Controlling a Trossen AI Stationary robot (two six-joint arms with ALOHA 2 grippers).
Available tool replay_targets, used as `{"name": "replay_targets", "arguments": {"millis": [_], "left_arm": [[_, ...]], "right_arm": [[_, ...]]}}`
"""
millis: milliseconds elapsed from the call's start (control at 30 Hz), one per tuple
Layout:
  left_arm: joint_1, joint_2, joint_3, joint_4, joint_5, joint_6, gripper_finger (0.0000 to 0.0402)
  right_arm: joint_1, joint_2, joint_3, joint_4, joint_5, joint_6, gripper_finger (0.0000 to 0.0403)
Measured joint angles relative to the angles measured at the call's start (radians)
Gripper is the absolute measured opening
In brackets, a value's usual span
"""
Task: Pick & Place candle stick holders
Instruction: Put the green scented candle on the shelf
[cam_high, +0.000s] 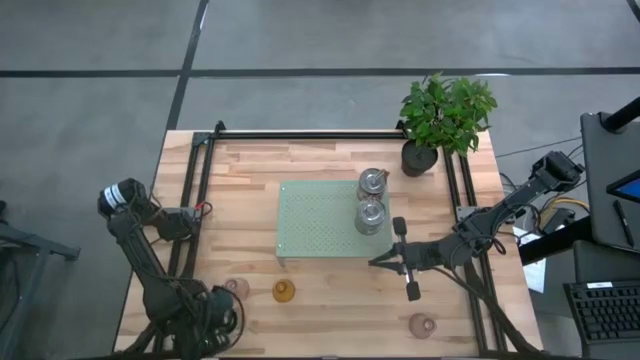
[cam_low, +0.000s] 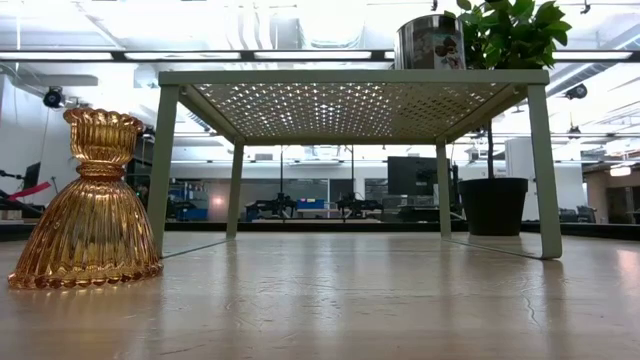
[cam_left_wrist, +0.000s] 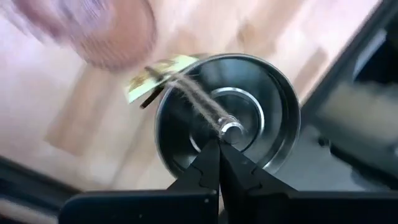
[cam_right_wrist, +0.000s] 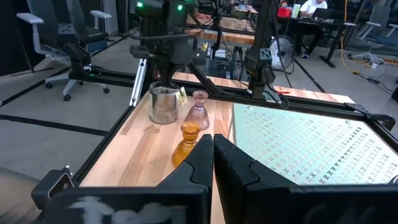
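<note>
A silvery candle stick holder (cam_left_wrist: 227, 121) with a twine tag is under my left gripper (cam_left_wrist: 219, 148), which is shut on it at the table's near left corner; both also show in the right wrist view, the holder (cam_right_wrist: 163, 104) and the gripper (cam_right_wrist: 165, 62). Beside it stand a pink holder (cam_right_wrist: 200, 111) and the amber holder (cam_right_wrist: 188, 142), each on its base. Two silvery holders (cam_high: 374, 182) (cam_high: 371, 215) stand on the green tray (cam_high: 310, 225). Another pink holder (cam_high: 423, 323) stands near the front right. My right gripper (cam_high: 380, 262) is shut and empty, by the tray's near right corner. My left gripper comes from above, pointing down into the silvery holder's open cup. Its fingertips close on the small middle post (cam_left_wrist: 231, 129) on the cup's floor, where the twine is tied. The holder stays upright; whether its base is off the table I cannot tell.
A potted green plant (cam_high: 445, 115) stands at the tray's far right corner. The tray stands on thin legs (cam_low: 163, 165) with free room beneath it. Black frame rails (cam_high: 195, 200) run along the table's left, right and far edges. Bare wood lies along the near edge.
</note>
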Motion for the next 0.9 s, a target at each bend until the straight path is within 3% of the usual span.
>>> {"name": "replay_targets", "arguments": {"millis": [267, 500, 700, 900], "left_arm": [[0.005, -0.096, 0.004, 0.006, -0.088, -0.041, 0.0005], [0.008, -0.072, 0.005, 0.007, -0.184, -0.024, 0.0062], [0.009, -0.034, 0.004, 0.014, -0.152, -0.02, 0.0107], [0.01, -0.025, 0.004, 0.02, -0.13, -0.02, 0.0124]], "right_arm": [[0.0, 0.0, 0.0, 0.0, 0.0, 0.0, 0.0008], [0.0, 0.0, 0.0, -0.005, 0.0, 0.014, 0.0008], [0.0, 0.0, 0.0, -0.005, 0.0, 0.016, 0.0008], [0.0, 0.0, 0.0, -0.005, 0.0, 0.015, 0.0008]]}}
